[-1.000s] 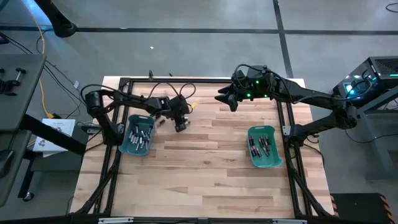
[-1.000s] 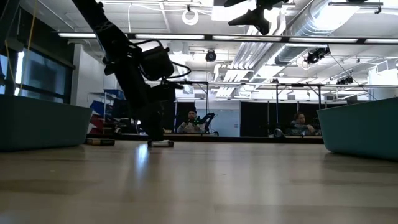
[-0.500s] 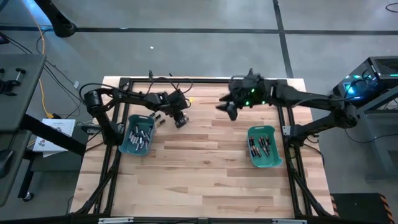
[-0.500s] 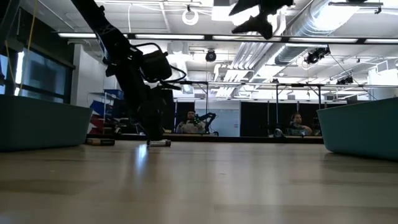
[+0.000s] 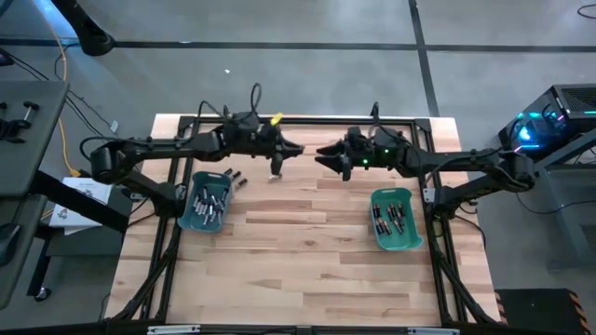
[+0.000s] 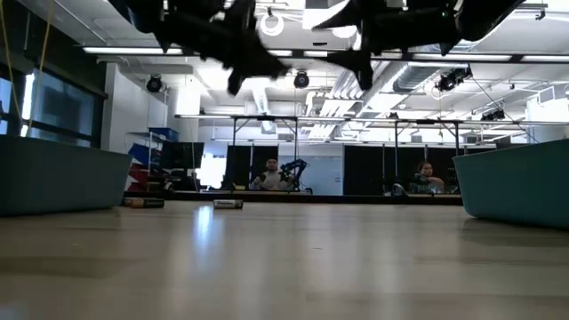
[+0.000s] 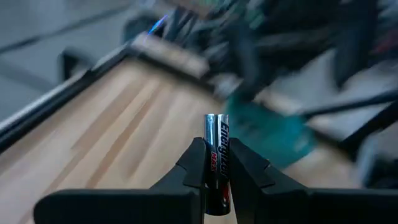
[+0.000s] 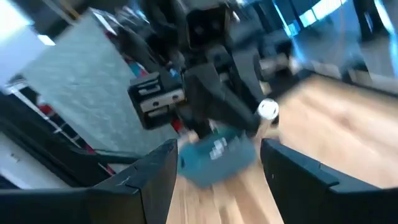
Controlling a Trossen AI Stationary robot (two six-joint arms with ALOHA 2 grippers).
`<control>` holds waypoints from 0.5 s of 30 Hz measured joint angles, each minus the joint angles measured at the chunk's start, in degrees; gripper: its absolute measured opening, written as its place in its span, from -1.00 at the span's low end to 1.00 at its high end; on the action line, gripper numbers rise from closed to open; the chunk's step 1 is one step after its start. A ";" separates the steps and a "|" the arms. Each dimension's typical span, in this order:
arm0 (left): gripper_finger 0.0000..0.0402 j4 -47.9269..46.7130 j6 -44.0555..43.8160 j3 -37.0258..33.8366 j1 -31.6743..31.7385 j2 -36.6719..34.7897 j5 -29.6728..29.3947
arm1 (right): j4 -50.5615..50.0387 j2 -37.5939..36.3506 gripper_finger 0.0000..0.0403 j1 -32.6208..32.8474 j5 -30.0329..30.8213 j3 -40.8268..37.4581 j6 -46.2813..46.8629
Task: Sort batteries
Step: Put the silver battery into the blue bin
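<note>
Wooden table [image 5: 298, 251] under left gripper [image 7: 216, 163] clamping battery [image 7: 216, 155].

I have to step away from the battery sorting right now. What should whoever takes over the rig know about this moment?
Left end effector: shut on a black cylindrical battery, held in the air over the far middle of the wooden table.
Right end effector: open, empty, facing the left one at close range.
Both teal plastic bins, the left bin and the right bin, hold batteries. Three loose batteries lie on the table beside the left bin.
Left: hand the held cell to the right gripper, then bin the loose ones.
</note>
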 joint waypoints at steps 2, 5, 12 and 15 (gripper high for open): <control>-0.85 6.66 -2.70 -0.04 -0.98 -0.51 1.43 | 3.84 -0.04 0.11 0.47 0.01 0.14 -4.03; -0.85 16.40 -6.61 -0.02 -2.07 -0.70 2.75 | 6.17 -0.03 0.11 1.14 0.50 2.49 -12.18; -0.85 26.12 -10.36 -0.04 -3.66 -0.59 3.30 | 6.22 -0.07 0.11 1.07 1.42 9.08 -19.20; -0.85 26.45 -10.38 -0.04 -3.84 -0.59 3.37 | 4.00 -0.09 0.11 0.69 1.25 11.25 -19.28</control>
